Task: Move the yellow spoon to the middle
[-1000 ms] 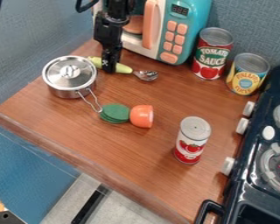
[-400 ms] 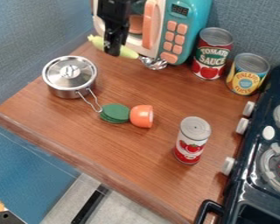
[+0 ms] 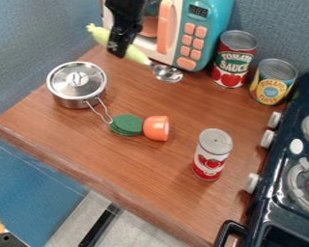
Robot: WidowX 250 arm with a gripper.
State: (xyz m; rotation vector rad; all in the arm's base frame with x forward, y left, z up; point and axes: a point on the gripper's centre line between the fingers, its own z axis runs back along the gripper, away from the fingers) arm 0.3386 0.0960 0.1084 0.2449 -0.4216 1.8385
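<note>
One yellow spoon [image 3: 137, 56], grasped by the handle in the claw [image 3: 119, 52], with the bowl slanting down to the claw's right in the view. Right behind the claw, a toy microwave [image 3: 208, 26]. Below and left of the claw, a lidded metal pot [image 3: 75, 100]. Farther below the claw, green discs [image 3: 125, 124] beside an orange cup [image 3: 157, 128]. Down and right of the claw, a red-and-white can [image 3: 212, 159]. Well to the claw's right, a red-and-green can [image 3: 234, 58] near a yellow-and-blue can [image 3: 273, 84].
</note>
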